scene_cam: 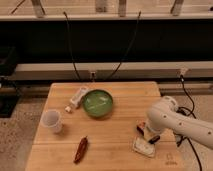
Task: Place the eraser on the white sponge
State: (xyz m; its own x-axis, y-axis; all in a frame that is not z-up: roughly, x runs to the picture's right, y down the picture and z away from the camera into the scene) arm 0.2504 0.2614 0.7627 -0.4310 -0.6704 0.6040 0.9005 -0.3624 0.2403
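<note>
The white sponge is a flat whitish pad lying on the wooden table near its front right. My gripper hangs at the end of the white arm, just above and behind the sponge. A small orange-brown piece, possibly the eraser, shows at the gripper's left side; I cannot tell whether it is held.
A green bowl sits mid-table. A long narrow white block lies to its left. A white cup stands at the left. A reddish-brown object lies near the front edge. Black cables hang behind the table.
</note>
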